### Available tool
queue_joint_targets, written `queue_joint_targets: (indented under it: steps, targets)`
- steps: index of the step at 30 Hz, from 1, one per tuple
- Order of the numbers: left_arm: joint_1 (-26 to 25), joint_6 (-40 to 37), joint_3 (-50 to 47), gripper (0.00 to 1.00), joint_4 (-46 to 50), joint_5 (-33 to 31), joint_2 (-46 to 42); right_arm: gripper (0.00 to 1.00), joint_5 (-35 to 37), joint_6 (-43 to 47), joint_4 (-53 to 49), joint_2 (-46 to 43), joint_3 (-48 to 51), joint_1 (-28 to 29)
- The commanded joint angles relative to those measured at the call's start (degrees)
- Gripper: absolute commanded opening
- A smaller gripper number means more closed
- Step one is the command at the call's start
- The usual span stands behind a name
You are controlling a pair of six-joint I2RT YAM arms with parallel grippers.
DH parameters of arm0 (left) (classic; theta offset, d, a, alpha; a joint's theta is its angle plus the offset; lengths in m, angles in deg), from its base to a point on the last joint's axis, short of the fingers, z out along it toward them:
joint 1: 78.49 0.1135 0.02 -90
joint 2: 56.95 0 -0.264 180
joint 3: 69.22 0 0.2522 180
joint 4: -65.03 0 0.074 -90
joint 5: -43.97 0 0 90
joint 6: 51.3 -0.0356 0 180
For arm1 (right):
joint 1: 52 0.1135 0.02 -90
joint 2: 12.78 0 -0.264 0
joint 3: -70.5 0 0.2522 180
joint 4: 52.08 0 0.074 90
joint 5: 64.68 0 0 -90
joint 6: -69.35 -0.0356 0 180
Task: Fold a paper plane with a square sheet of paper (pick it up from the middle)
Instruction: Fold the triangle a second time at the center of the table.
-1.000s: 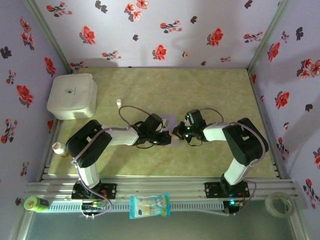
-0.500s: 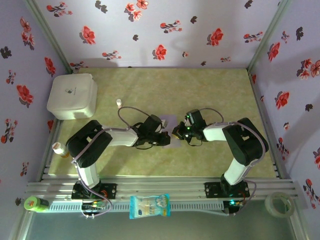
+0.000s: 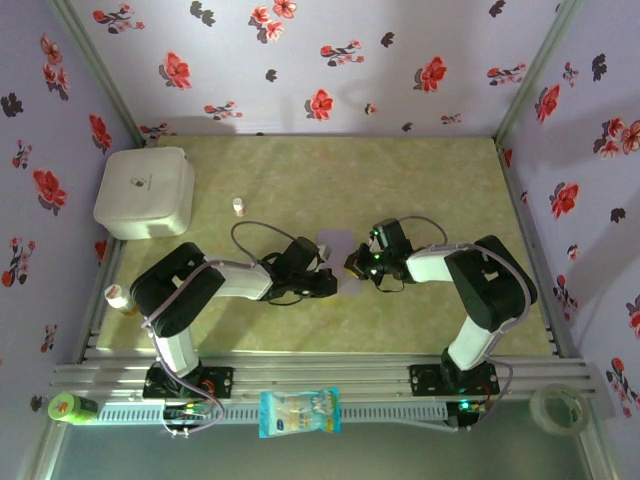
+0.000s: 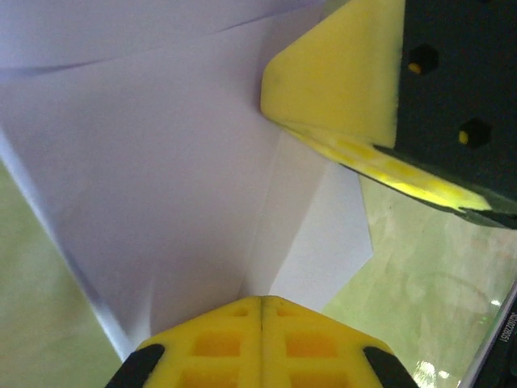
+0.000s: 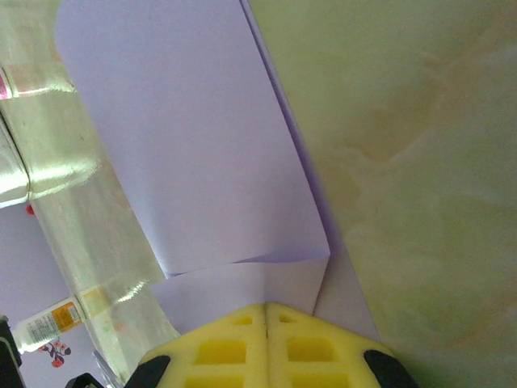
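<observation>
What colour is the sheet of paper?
The square sheet of paper is plain pale lilac; clearest in the right wrist view.

Pale-lilac square sheet of paper (image 5: 202,145), creased, one flap folded over.

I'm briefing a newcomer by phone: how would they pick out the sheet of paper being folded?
On the green marbled table, walled by floral wallpaper, the left gripper and right gripper meet near the middle. The sheet of paper lies at their yellow tips: thin, pale lilac, partly folded, unlike the white rounded box at the far left.
</observation>
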Motion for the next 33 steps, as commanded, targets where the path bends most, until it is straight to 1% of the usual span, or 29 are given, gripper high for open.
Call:
queue_joint_targets:
  steps: [1,9,12,17,24,27,33]
  targets:
    - [-0.76,0.99,-2.31,0.05,1.84,-1.16,-2.22,0.00,4.91,1.58,-7.24,2.82,1.35,-0.78]
    - [-0.89,-0.81,-2.21,0.05,4.74,-4.20,-7.20,0.00,5.07,1.81,-7.56,2.75,1.40,-1.05]
    - [-1.07,-1.54,-2.14,0.05,4.29,-4.97,-8.59,0.00,5.00,1.74,-7.55,2.56,1.24,-1.05]
    - [-1.18,-2.91,1.39,0.04,4.65,-2.78,-5.74,0.00,4.90,1.64,-7.56,2.50,1.24,-1.05]
    - [-1.19,-5.11,5.34,0.04,5.86,-2.86,-0.13,0.00,4.73,1.47,-7.21,2.79,1.24,-1.03]
    - [-1.12,-5.03,3.93,0.04,6.76,-3.54,0.46,0.00,4.90,1.55,-7.42,2.75,1.34,-1.03]
    - [-1.03,-1.60,-2.79,0.03,3.22,-4.07,-1.46,0.00,5.00,1.90,-7.65,3.30,1.37,-1.05]
